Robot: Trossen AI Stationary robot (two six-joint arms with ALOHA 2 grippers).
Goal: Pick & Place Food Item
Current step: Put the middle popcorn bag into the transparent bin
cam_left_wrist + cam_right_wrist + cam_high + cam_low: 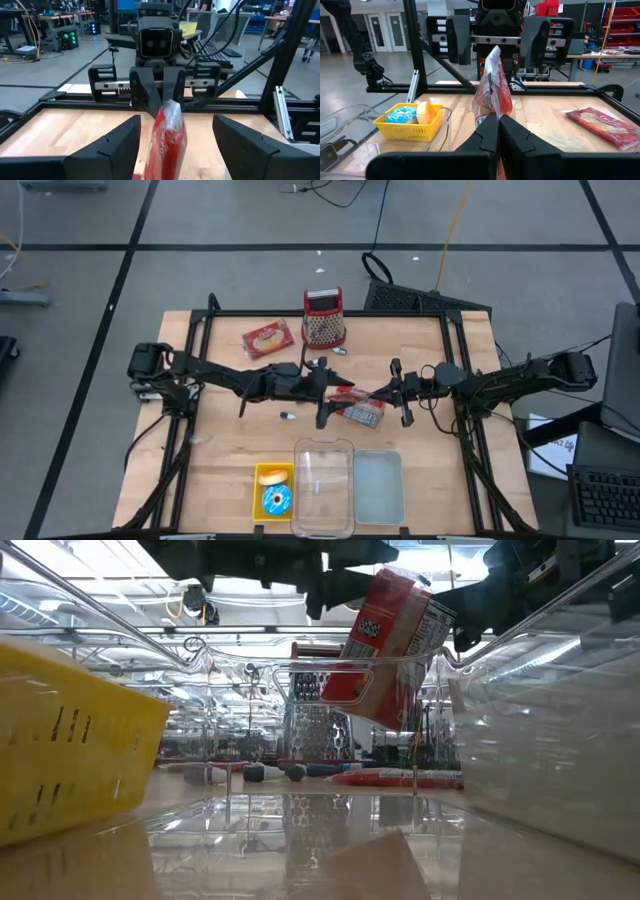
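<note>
A red snack packet (360,412) with a clear crimped end hangs in the air over the table's middle, between my two grippers. My right gripper (499,120) comes in from the table's right and is shut on it. Facing it, my left gripper (176,122) comes in from the left and stands open, one finger on either side of the packet (167,137), touching nothing. In the low view the packet (395,635) hangs tilted above the clear container (300,810). My right gripper pinches one end of the packet (487,112) between its two shut fingers. The fingers lie about level and come from the table's right side. The packet is lifted clear of the table and sticks out tilted beyond the fingertips toward my left gripper.
A red-topped metal grater (323,318) and a second red packet (268,338) lie at the far side. Near the front edge stand a yellow basket (257,490) holding a blue doughnut and a bun, a clear container (323,480) and a grey-blue bin.
</note>
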